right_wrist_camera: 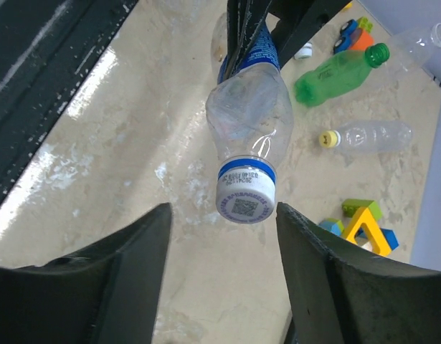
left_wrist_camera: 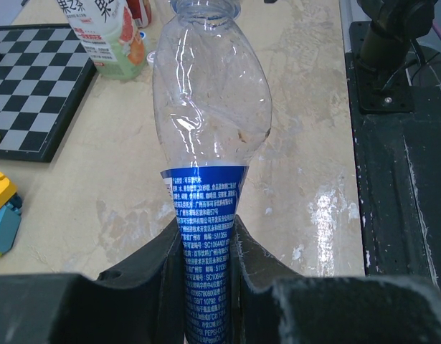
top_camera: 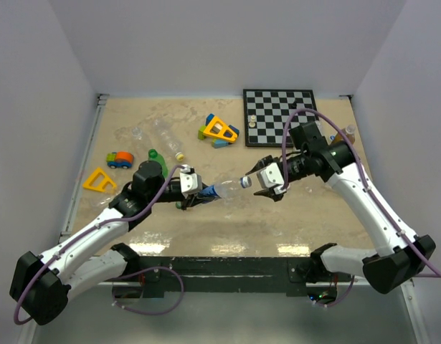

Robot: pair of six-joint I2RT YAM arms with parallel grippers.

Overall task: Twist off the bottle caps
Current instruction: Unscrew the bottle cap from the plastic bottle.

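Beige marbled table (top_camera: 292, 222), white walls on three sides.

Left gripper (top_camera: 193, 192): jaws narrow, clamped on the blue-labelled lower part of a clear bottle (left_wrist_camera: 209, 93). The bottle is squeezed flat where it is gripped. It is held off the table, roughly level, with its neck pointing toward the right arm.

Cap (right_wrist_camera: 245, 201): white with a blue ring, seated on the bottle's neck.

Right gripper (right_wrist_camera: 224, 215): jaws spread, one finger on each side of the cap, with a gap showing on both sides and no contact.

On the table behind: a green bottle (right_wrist_camera: 338, 72) lying down with its green cap (right_wrist_camera: 378, 52) on, and a second clear bottle (right_wrist_camera: 378, 134) lying down with its yellow cap (right_wrist_camera: 325, 139) on. A chessboard (top_camera: 279, 117) sits at the far right, with toy blocks (top_camera: 219, 130) to its left.
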